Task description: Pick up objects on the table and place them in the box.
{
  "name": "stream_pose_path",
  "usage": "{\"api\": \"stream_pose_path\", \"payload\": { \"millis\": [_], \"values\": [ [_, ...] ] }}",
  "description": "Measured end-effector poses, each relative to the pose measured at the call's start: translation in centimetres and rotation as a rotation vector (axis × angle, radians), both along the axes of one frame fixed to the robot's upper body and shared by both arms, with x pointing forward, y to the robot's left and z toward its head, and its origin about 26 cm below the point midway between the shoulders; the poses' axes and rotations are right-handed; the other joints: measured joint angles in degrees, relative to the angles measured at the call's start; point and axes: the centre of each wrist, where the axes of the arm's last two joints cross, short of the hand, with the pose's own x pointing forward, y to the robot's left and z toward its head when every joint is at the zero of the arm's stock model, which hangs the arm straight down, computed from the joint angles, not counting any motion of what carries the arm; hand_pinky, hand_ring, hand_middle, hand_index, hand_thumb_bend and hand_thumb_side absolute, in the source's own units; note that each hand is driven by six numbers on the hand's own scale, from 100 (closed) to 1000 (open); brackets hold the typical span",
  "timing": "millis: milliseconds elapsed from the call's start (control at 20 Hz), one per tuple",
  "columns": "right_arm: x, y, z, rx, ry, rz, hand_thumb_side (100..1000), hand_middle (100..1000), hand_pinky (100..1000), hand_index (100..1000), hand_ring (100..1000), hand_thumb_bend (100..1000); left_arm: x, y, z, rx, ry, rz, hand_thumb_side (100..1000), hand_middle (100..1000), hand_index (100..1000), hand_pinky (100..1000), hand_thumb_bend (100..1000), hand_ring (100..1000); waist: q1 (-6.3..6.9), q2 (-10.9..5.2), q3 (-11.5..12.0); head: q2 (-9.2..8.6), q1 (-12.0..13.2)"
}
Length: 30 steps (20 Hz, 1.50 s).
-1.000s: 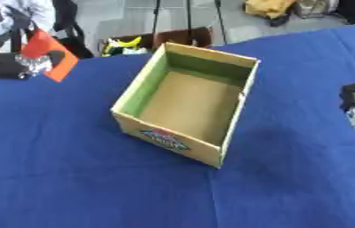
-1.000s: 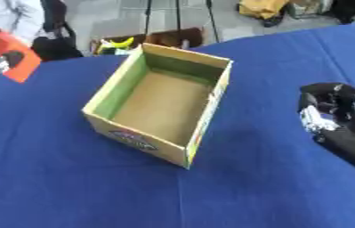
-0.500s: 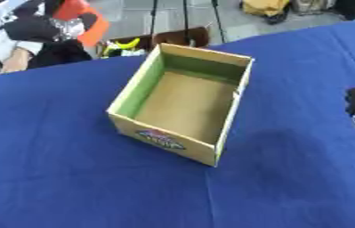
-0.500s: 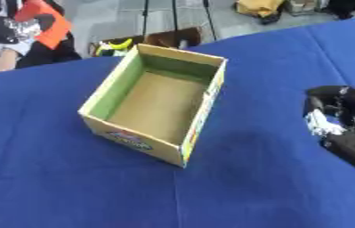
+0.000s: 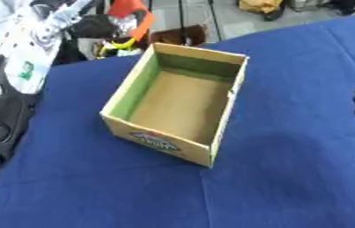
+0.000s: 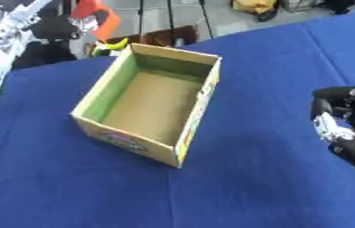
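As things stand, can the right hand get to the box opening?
Probably yes. The right hand sits at the right edge, apart from the box, with only bare blue table between them. The box is open at the top and looks empty, so nothing visible blocks the way.

The box (image 5: 175, 104) before me is matt cardboard with green-lined walls; the tabletop (image 5: 289, 178) wears blue, faintly creased cloth; my right hand (image 6: 345, 120) looks like black plastic.
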Motion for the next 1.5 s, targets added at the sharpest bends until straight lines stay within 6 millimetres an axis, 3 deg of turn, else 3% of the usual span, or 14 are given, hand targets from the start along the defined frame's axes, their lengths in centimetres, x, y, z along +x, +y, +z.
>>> {"api": "stream_pose_path", "payload": {
  "millis": [450, 850, 1250, 1500],
  "values": [
    [-0.2, 0.4, 0.4, 0.005, -0.007, 0.022, 378, 520, 847, 728, 825, 110, 1.4, -3.7, -3.1, 0.123, -0.080, -0.002, 861, 493, 549, 100, 100, 398, 0.29, 1.31, -0.31, -0.87, 0.32],
    [-0.2, 0.5, 0.6, 0.005, -0.013, 0.025, 379, 519, 846, 728, 825, 112, 2.5, -5.2, -5.9, 0.182, -0.039, -0.030, 860, 513, 551, 106, 100, 412, 0.29, 1.91, -0.46, -1.29, 0.31],
    [-0.2, 0.5, 0.6, 0.005, -0.015, 0.024, 380, 518, 845, 727, 824, 113, 3.4, -5.7, -8.3, 0.252, 0.095, -0.075, 820, 559, 607, 180, 100, 465, 0.28, 2.04, -0.40, -1.29, 0.12],
    [-0.2, 0.5, 0.6, 0.006, -0.017, 0.024, 380, 518, 845, 727, 824, 113, 3.5, -5.6, -8.7, 0.276, 0.174, -0.090, 773, 728, 810, 418, 100, 608, 0.26, 2.11, -0.28, -1.29, 0.08]
  ]
}}
